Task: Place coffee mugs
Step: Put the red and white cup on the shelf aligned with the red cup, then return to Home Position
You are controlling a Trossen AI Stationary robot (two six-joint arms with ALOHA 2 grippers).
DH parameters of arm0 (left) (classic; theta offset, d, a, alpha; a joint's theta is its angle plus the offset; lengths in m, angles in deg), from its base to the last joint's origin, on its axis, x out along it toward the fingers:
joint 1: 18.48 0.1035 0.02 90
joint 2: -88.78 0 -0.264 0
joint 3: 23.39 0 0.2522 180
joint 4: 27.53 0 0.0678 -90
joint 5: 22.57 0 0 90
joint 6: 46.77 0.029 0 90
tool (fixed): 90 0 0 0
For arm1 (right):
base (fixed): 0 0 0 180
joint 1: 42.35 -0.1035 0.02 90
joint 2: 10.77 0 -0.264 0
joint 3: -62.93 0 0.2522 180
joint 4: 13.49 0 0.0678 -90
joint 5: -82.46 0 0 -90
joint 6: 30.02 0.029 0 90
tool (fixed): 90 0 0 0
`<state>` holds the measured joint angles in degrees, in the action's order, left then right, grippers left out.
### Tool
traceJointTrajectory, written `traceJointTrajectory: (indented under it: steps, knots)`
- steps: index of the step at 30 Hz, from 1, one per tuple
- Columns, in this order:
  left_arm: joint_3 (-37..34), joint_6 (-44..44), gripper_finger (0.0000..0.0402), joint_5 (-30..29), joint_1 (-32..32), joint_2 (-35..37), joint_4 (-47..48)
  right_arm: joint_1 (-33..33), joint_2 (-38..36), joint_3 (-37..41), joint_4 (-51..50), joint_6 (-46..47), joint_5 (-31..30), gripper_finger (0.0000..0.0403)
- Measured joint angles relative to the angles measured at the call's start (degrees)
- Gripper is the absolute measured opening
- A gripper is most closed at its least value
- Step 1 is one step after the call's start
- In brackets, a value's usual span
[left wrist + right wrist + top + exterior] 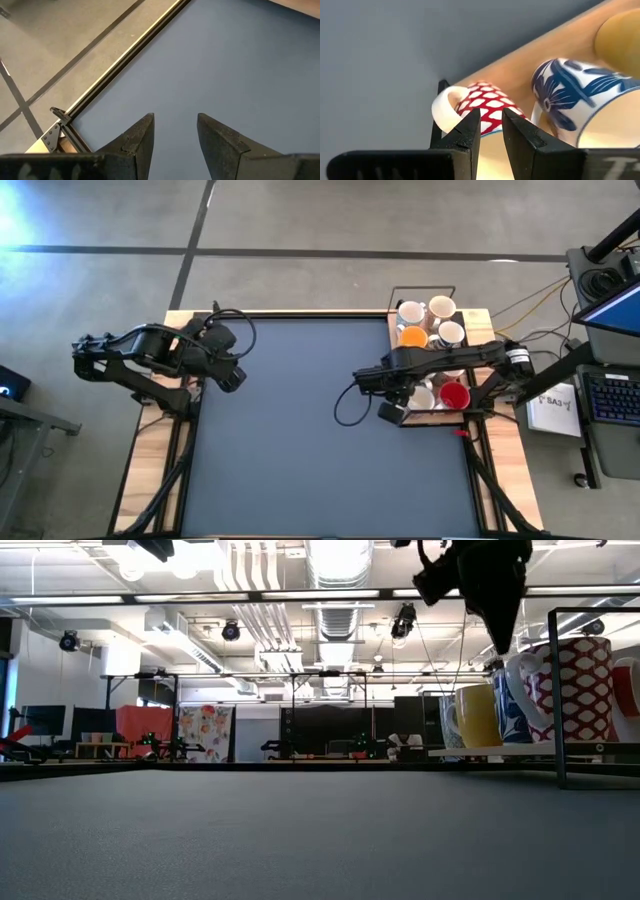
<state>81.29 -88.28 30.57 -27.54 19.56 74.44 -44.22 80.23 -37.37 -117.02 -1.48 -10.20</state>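
Several coffee mugs stand upright on a wooden tray (480, 320) at the table's right edge: white ones (442, 308), an orange one (413, 337) and a red one (455, 395). My right gripper (492, 132) points down over a red-and-white patterned mug (487, 105) at the tray's near left corner. Its narrowly open fingers stand over the rim beside the white handle (442, 107). A blue-flowered mug (570, 95) stands beside it. My left gripper (175, 125) hangs open above the mat's far left part, with nothing between its fingers. My right gripper comes from above, pointing down, with its fingers (470, 132) at the patterned mug's rim (490, 131) next to the handle. I cannot tell whether they touch it. The mug stands upright on the tray.
The dark mat (300, 430) covers the table between the arms. A thin black frame (555, 690) rises at the tray's corner, close to the patterned mug (575, 680). A cable (345, 410) loops off the right arm over the mat. A desk with a keyboard (615, 395) stands to the right.
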Motion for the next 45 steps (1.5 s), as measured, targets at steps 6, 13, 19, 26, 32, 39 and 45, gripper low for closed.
traceJointTrajectory:
  steps: [6,13,19,26,32,39,45]
  knots:
    - [0.0,-2.47,0.0132,-0.02,0.0,0.98,1.94,-0.19,-2.36,-1.75,4.28,-2.62,-4.81,0.0068]
    - [-1.5,-3.86,0.0132,-0.09,-0.75,4.71,1.79,-0.63,-10.04,0.43,19.06,-9.01,-7.49,0.0068]
    - [-9.03,-9.21,0.0132,-0.35,-3.43,11.54,0.31,-0.63,-19.35,7.91,28.49,-10.11,-7.51,0.0068]
    - [-24.57,-5.78,0.0132,-1.49,-6.39,19.61,-16.43,-0.84,-31.51,20.78,36.83,-6.76,-7.45,0.0068]
    - [-38.55,3.07,0.0132,-1.54,-6.95,23.8,-38.26,-2.24,-41.33,31.39,47.27,-3.76,-5.9,0.0068]
    - [-54.15,11.27,0.0132,-1.58,-6.95,25.52,-66.8,-4.07,-49.78,39.71,56.49,-3.04,-5.76,0.0068]
    - [-65.94,9.43,0.0132,-1.55,-6.95,25.38,-85.15,-5.12,-55.58,45.33,59.76,-4.07,-2.91,0.0068]
